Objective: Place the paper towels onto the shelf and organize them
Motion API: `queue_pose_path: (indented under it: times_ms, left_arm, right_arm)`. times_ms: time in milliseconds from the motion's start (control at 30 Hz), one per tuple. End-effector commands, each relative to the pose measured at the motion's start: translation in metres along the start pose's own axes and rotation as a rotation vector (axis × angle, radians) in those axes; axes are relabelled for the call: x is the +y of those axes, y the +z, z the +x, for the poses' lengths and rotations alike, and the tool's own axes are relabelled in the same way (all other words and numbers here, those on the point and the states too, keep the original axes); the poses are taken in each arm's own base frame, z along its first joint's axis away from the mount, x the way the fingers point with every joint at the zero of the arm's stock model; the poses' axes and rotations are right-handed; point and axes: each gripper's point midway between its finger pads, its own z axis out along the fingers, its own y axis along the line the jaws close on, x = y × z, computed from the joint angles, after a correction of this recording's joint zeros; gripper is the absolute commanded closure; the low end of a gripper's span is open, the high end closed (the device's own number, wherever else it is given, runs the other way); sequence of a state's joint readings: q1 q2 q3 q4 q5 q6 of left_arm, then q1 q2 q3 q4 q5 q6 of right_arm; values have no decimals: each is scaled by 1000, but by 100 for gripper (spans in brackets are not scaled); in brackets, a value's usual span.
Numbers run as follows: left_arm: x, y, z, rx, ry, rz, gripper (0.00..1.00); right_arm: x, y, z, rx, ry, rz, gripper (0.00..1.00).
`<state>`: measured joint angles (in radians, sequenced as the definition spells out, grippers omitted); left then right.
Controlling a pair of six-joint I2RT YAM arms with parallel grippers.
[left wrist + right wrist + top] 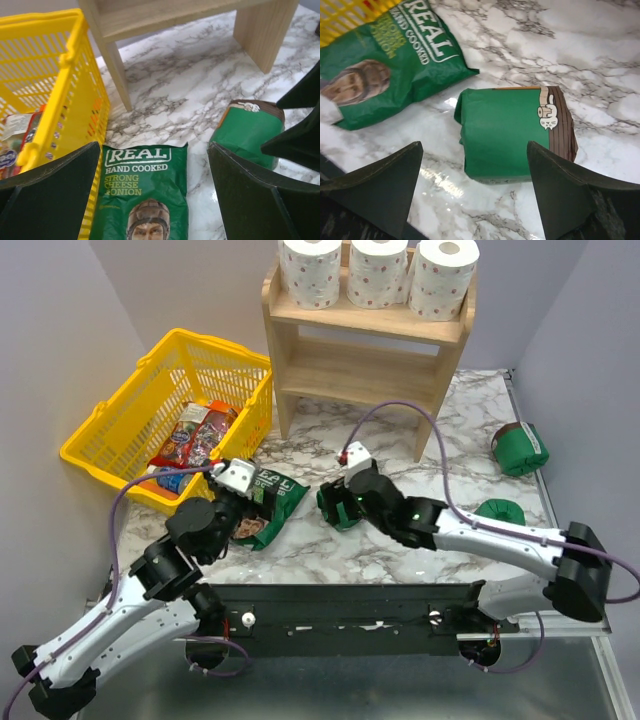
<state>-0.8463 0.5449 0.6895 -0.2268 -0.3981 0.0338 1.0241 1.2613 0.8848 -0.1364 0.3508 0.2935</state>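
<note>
Three white paper towels with pink dots stand upright in a row on the top tier of the wooden shelf (360, 365): left (311, 272), middle (378, 270), right (443, 278). The shelf's lower tier looks bare; its legs show in the left wrist view (115, 65). My left gripper (250, 515) (154, 147) is open and empty, high over a green crisps bag (145, 190). My right gripper (335, 502) (475, 145) is open and empty, its fingers above a dark green wrapped package (507, 132) lying on the table.
A yellow basket (110, 420) with snack packs stands at the left, beside the crisps bag (278, 495). Two more green wrapped packages lie at the right (520, 448) (500, 510). The table is marble-patterned (460, 420).
</note>
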Motion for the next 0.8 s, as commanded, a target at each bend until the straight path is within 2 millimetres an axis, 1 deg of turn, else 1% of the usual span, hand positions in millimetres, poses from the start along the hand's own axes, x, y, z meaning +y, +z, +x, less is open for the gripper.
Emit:
queue_pose_path:
  times_ms: [0, 33, 67, 133, 200, 267, 300, 400, 433, 600, 767]
  left_arm:
    - [36, -18, -19, -92, -38, -166, 1]
    - [44, -24, -24, -116, -53, -201, 1]
    - [48, -26, -23, -120, -55, -220, 1]
    - [53, -32, -27, -145, -70, -236, 1]
    - [53, -33, -28, -152, -70, -235, 1]
    - [53, -32, -27, -149, -69, -233, 1]
    - [53, -32, -28, -150, -69, -232, 1]
    - [50, -31, -28, -146, -67, -222, 1]
    - [50, -30, -28, -144, -64, -222, 1]
    - [49, -30, -27, -142, -64, -216, 1]
    - [50, -30, -26, -139, -61, -222, 1]
  right_arm:
    - [-14, 17, 6, 38, -162, 258, 5]
    - [-13, 20, 10, 58, -192, 276, 4]
    - [-13, 28, 19, 82, -246, 319, 4]
    - [-10, 32, 16, 80, -283, 351, 2]
    - [-5, 38, 23, 99, -342, 356, 2]
    - [0, 41, 22, 99, -382, 363, 2]
    - [0, 44, 28, 113, -411, 375, 2]
    - [-2, 46, 33, 130, -472, 418, 2]
    - [-4, 49, 40, 151, -494, 429, 2]
    - [-3, 56, 47, 171, -513, 429, 1]
    - [-12, 62, 60, 196, -561, 486, 1]
